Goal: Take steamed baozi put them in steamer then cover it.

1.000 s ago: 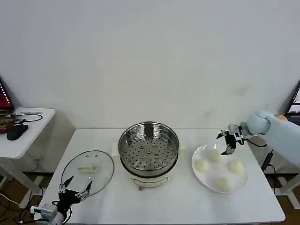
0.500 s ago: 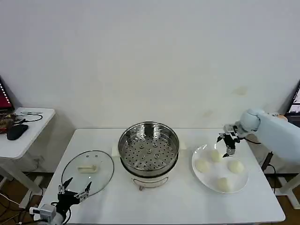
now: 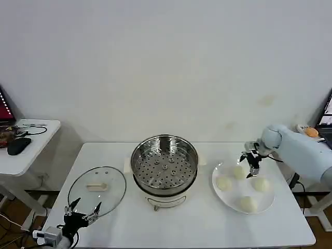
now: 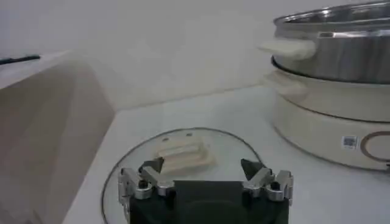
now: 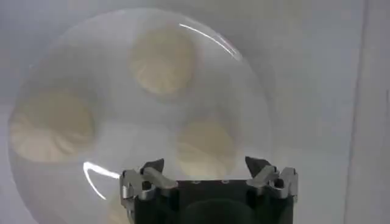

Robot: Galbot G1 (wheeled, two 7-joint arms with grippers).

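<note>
Our right gripper (image 3: 251,165), jaws spread and empty, hangs over the rear baozi (image 3: 238,172) on the plate (image 3: 228,198) at right; our left gripper (image 3: 82,209) waits open at lower left by the cover (image 3: 97,189).

1. The right tool (image 3: 250,165) has drifted a little nearer the middle of the plate (image 3: 228,199), its open fingers now poised over the far baozi (image 3: 238,172).
2. The right arm's pale elbow has pulled in and dropped lower at the bench's right edge.
3. The left tool (image 3: 82,212) has stayed still near the near bench corner, close to the cover (image 3: 97,184).
</note>
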